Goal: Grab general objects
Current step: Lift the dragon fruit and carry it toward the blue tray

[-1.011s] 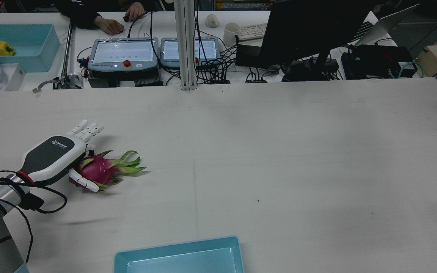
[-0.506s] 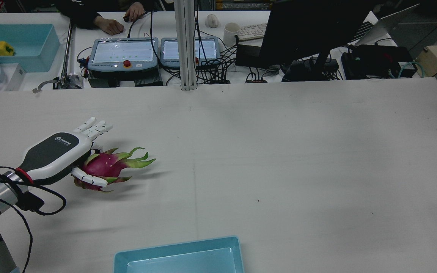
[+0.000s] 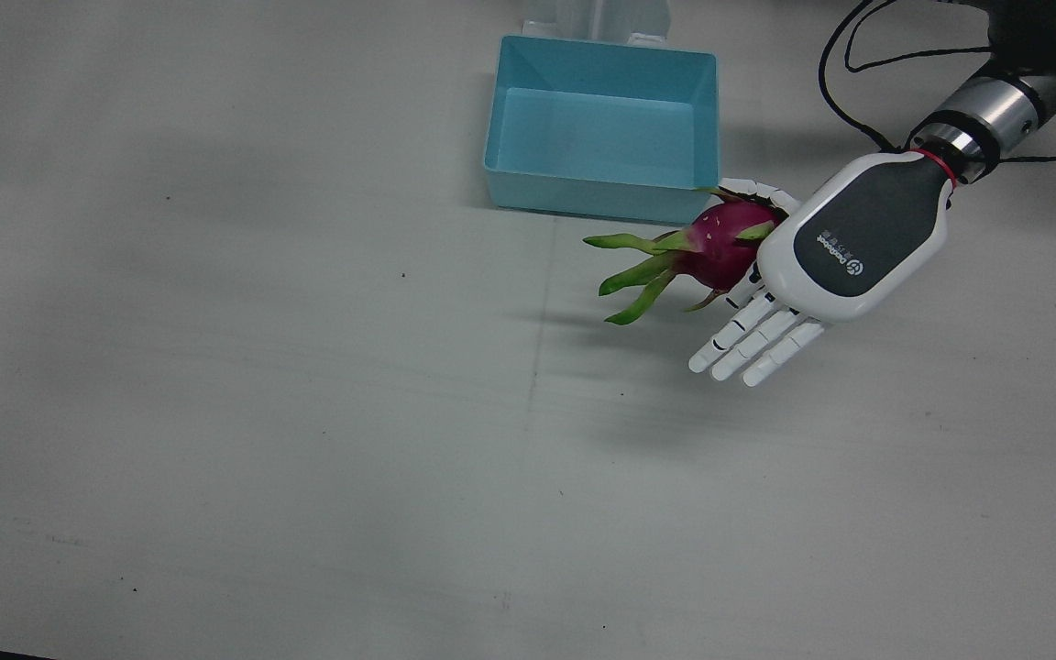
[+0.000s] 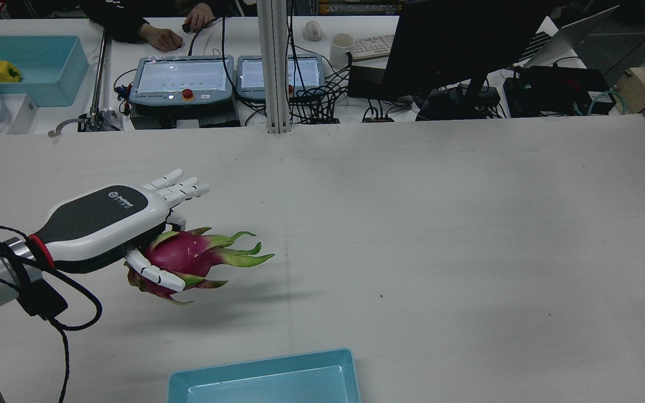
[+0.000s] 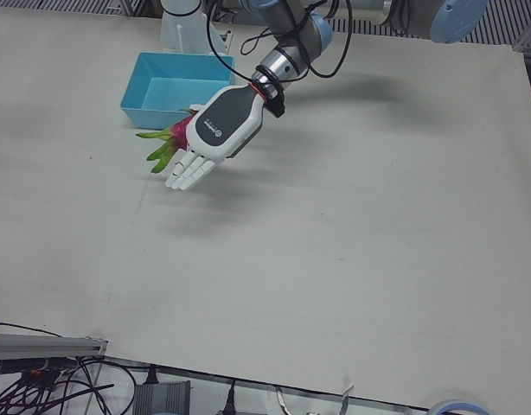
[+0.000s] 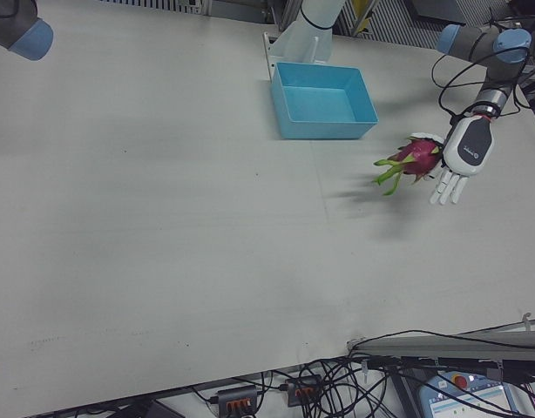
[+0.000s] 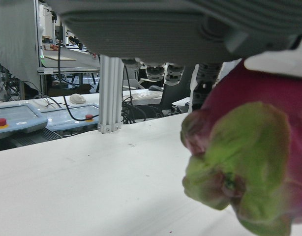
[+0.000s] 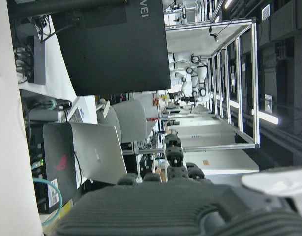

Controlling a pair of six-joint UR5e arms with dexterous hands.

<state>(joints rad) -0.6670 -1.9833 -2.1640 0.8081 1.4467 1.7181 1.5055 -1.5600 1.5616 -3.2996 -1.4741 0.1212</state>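
Note:
A magenta dragon fruit (image 4: 182,257) with green leaf tips hangs in my left hand (image 4: 104,224), clear of the white table and casting a shadow below. The thumb curls under the fruit and the palm presses it from above, while the long fingers (image 4: 180,187) stick out straight past it. In the front view the fruit (image 3: 725,247) sits beside the hand (image 3: 858,247), close to the blue bin's corner. The fruit fills the right of the left hand view (image 7: 259,162). The right hand view shows the room beyond and the dark underside of my right hand (image 8: 156,211), with its fingers unclear.
An empty light-blue bin (image 3: 601,197) stands on the table near the robot's side, also in the rear view (image 4: 261,366). Beyond the far edge are teach pendants (image 4: 182,78), a monitor (image 4: 457,45), cables and a person's hands. A right-arm joint (image 6: 23,30) shows at the far corner.
My left hand has lifted the dragon fruit off the table and carried it rightward in the rear view, toward the table's middle. The grip on it is unchanged.

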